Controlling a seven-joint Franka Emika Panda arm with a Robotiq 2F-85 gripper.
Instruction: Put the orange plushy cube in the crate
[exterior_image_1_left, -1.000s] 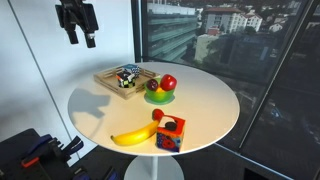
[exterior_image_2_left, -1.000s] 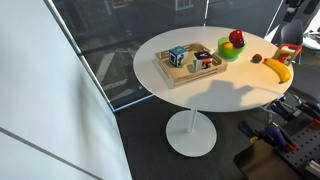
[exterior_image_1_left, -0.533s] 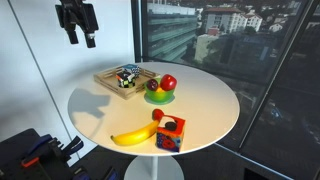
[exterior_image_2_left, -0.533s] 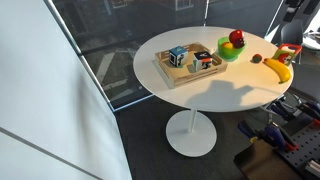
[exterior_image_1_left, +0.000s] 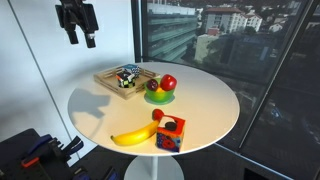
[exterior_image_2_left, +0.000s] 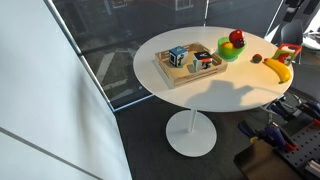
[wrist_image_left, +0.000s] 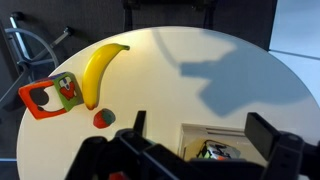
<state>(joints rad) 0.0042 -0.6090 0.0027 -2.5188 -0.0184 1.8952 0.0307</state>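
Note:
The orange plushy cube (exterior_image_1_left: 170, 133) sits near the round white table's front edge, next to a banana (exterior_image_1_left: 135, 135). It also shows at the left in the wrist view (wrist_image_left: 50, 97) and at the right edge in an exterior view (exterior_image_2_left: 288, 52). The crate (exterior_image_1_left: 108, 77) stands on the far side of the table and holds a black-and-white patterned cube (exterior_image_1_left: 127, 77). The crate shows in both exterior views (exterior_image_2_left: 172, 76) and low in the wrist view (wrist_image_left: 195, 133). My gripper (exterior_image_1_left: 81, 40) hangs high above the table near the crate, open and empty (wrist_image_left: 200, 135).
A green bowl of fruit (exterior_image_1_left: 160, 96) stands beside the crate, between it and the orange cube. A small red strawberry-like item (wrist_image_left: 103, 118) lies by the banana (wrist_image_left: 100, 68). The table edge (exterior_image_1_left: 225, 125) is close to the cube. A glass wall stands beside the table.

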